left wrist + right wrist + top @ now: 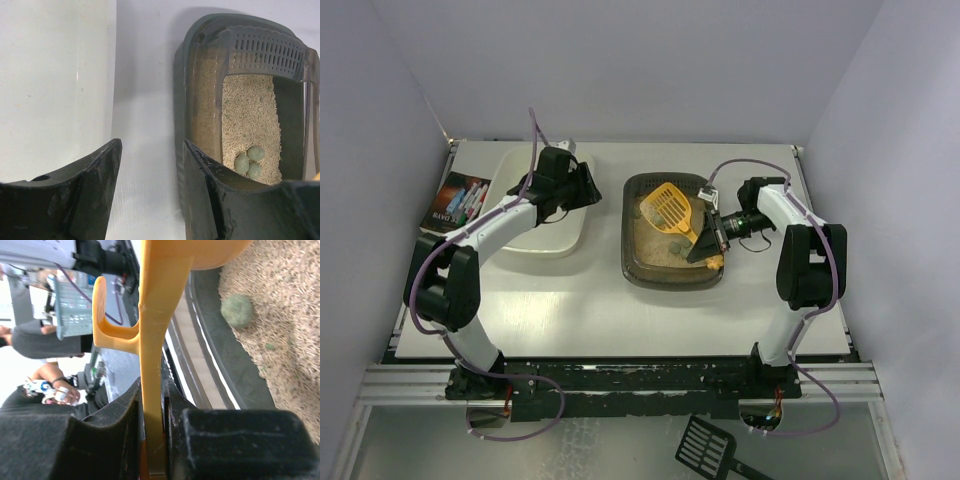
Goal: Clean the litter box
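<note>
The dark brown litter box sits mid-table with beige litter and grey-green lumps in it. My right gripper is shut on the handle of a yellow slotted scoop, whose head lies over the litter at the box's far end. In the right wrist view the yellow handle is pinched between the jaws of the right gripper, with one lump beside the box's rim. My left gripper is open and holds nothing, over bare table between the white tub and the litter box.
The white tub stands left of the litter box. A dark printed packet lies at the table's far left. A black slotted scoop rests below the near edge. White walls close in three sides.
</note>
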Robot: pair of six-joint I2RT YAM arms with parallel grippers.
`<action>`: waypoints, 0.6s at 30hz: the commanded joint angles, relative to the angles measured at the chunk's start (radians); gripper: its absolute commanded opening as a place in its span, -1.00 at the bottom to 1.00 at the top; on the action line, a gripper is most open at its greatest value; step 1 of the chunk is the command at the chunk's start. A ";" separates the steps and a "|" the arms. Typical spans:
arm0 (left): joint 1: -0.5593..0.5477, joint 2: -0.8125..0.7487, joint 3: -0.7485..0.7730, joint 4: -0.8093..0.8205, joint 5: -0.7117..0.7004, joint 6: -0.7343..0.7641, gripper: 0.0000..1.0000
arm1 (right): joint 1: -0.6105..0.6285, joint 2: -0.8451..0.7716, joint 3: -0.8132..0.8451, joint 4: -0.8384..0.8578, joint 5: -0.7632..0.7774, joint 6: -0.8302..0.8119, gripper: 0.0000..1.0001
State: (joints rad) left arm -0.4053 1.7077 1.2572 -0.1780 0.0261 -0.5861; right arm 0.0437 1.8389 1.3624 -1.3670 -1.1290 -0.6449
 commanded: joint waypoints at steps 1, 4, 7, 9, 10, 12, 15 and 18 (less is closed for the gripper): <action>0.010 -0.023 0.014 -0.010 -0.022 0.012 0.28 | -0.050 -0.006 -0.065 -0.012 -0.220 -0.070 -1.00; 0.013 -0.021 0.024 -0.020 -0.020 0.012 0.28 | -0.070 0.008 -0.092 -0.012 -0.238 -0.081 -1.00; 0.015 -0.016 0.028 -0.026 -0.011 0.008 0.29 | -0.076 -0.006 -0.110 -0.012 -0.259 -0.099 -1.00; 0.016 -0.013 0.025 -0.025 -0.004 0.004 0.29 | -0.077 -0.023 -0.137 -0.011 -0.280 -0.119 -1.00; 0.017 -0.016 0.019 -0.020 -0.002 0.003 0.29 | -0.080 -0.029 -0.157 -0.011 -0.292 -0.134 -1.00; 0.017 -0.021 0.013 -0.012 -0.001 0.002 0.29 | -0.095 -0.044 -0.203 -0.011 -0.319 -0.175 -1.00; 0.017 -0.023 0.013 -0.010 -0.009 0.008 0.29 | -0.129 -0.084 -0.278 -0.010 -0.360 -0.249 -1.00; 0.017 -0.023 0.015 -0.012 -0.019 0.014 0.30 | -0.152 -0.130 -0.352 -0.003 -0.404 -0.293 -1.00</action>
State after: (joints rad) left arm -0.3939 1.7077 1.2575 -0.1951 0.0257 -0.5835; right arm -0.0746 1.7836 1.0729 -1.3731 -1.4269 -0.8280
